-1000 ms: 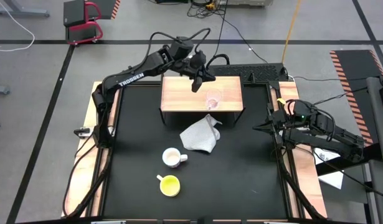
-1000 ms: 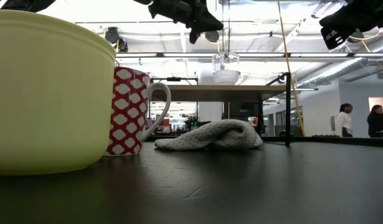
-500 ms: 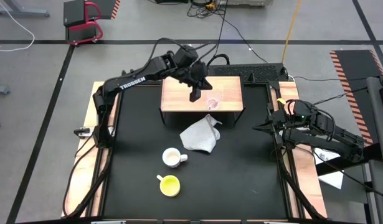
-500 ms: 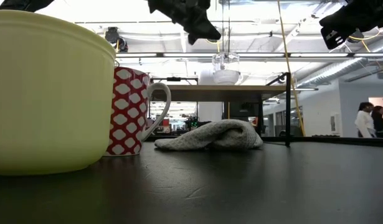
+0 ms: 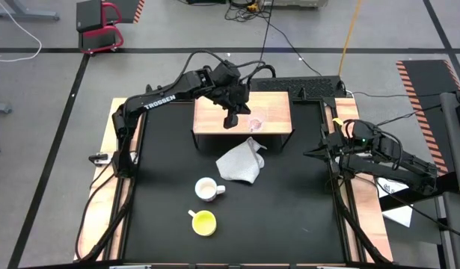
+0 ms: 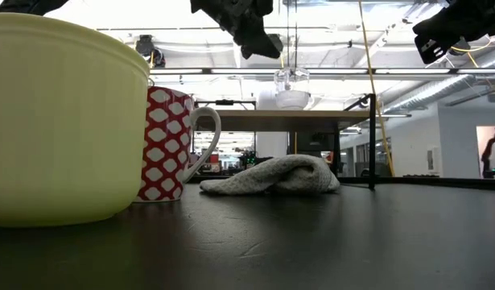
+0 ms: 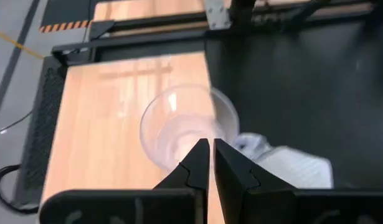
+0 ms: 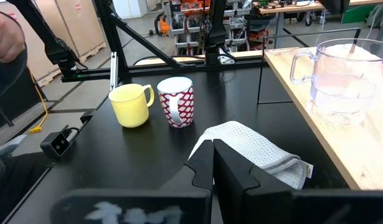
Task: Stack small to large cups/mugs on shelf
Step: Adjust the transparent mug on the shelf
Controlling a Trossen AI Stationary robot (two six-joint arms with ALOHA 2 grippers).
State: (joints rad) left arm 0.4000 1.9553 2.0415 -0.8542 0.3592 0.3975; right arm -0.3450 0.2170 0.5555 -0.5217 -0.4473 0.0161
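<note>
In the high view your left gripper (image 5: 231,118) hangs over the light-wood shelf (image 5: 212,110) at upper centre of the frame, just left of the clear glass cup (image 5: 255,119), which stands upright on the shelf top, apart from the claw. The left wrist view shows the two fingers pressed together with nothing between them, so the cup is free and standing on its own; it looks like the smallest vessel. The white patterned mug (image 5: 206,189) and the yellow cup (image 5: 203,222) sit near each other at lower centre on the black tabletop (image 5: 162,164), with the grey-white cloth (image 5: 240,164) between them and the shelf. You will probably want the clear glass cup next. Your right gripper (image 5: 328,155) waits at the table's right edge, fingers closed and empty in its wrist view.
</note>
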